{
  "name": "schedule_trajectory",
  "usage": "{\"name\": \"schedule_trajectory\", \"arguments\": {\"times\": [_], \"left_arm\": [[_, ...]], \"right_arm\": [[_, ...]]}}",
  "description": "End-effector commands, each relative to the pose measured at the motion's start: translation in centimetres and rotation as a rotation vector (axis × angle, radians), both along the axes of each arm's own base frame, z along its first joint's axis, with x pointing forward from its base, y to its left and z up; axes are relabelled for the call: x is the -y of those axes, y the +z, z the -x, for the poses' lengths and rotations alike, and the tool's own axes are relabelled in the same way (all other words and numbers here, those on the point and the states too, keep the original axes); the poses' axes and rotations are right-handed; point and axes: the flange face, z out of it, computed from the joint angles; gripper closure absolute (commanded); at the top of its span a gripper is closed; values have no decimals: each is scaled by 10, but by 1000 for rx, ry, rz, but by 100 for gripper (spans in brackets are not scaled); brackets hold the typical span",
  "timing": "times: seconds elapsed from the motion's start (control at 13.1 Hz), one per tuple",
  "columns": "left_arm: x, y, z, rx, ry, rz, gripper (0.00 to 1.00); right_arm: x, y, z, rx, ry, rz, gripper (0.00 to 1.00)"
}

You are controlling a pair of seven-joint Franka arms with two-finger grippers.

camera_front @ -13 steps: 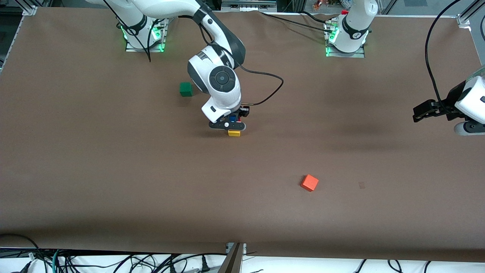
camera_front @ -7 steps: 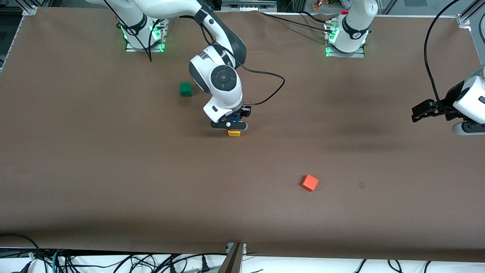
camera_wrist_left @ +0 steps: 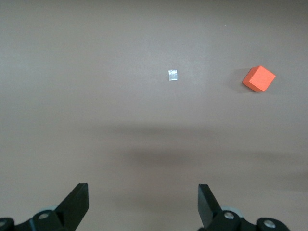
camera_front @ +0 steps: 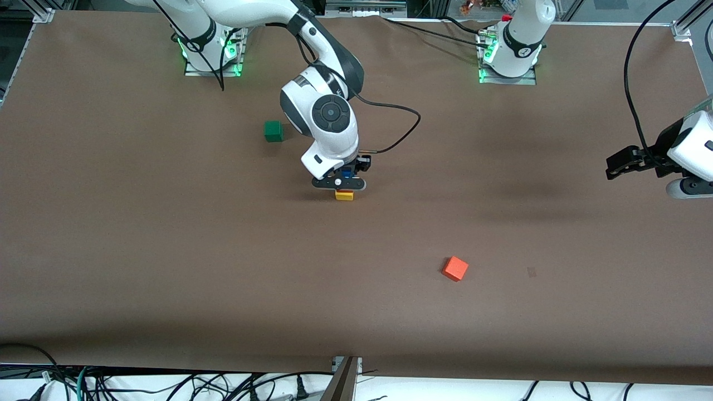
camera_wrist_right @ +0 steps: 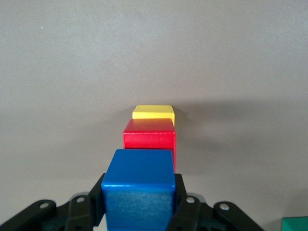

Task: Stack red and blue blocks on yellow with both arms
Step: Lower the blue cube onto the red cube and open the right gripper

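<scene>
A yellow cube (camera_front: 344, 195) sits on the table near the middle. In the right wrist view it (camera_wrist_right: 153, 112) is the bottom of a stack, with the red block (camera_wrist_right: 148, 137) on it and the blue block (camera_wrist_right: 139, 190) on top. My right gripper (camera_front: 340, 181) is directly over the stack, its fingers (camera_wrist_right: 97, 202) pressed against both sides of the blue block (camera_front: 346, 174). My left gripper (camera_front: 614, 167) hangs open and empty over the left arm's end of the table, waiting; its fingers (camera_wrist_left: 77, 202) stand wide apart.
A green cube (camera_front: 273, 131) lies nearer the right arm's base than the stack. A lighter orange-red cube (camera_front: 455, 268) lies nearer the front camera, also in the left wrist view (camera_wrist_left: 259, 78). A small pale patch (camera_wrist_left: 173, 75) marks the mat.
The right arm's wrist has shifted slightly toward the left arm's end while its gripper stays at the stack. The left arm has barely moved.
</scene>
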Motion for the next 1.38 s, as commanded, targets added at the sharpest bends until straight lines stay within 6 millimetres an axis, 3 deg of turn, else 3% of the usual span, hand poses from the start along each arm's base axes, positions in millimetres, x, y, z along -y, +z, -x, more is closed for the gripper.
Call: {"name": "schedule_trajectory", "arguments": {"times": [0.0, 1.15, 1.3], "left_arm": [[1, 6, -1, 6, -19, 21, 0], [9, 5, 0, 1, -10, 113, 0], [10, 5, 1, -5, -10, 124, 0]], "right_arm": [[-3, 0, 1, 15, 7, 1, 50], [4, -5, -11, 40, 0, -12, 49], [3, -5, -10, 41, -8, -12, 42]]}}
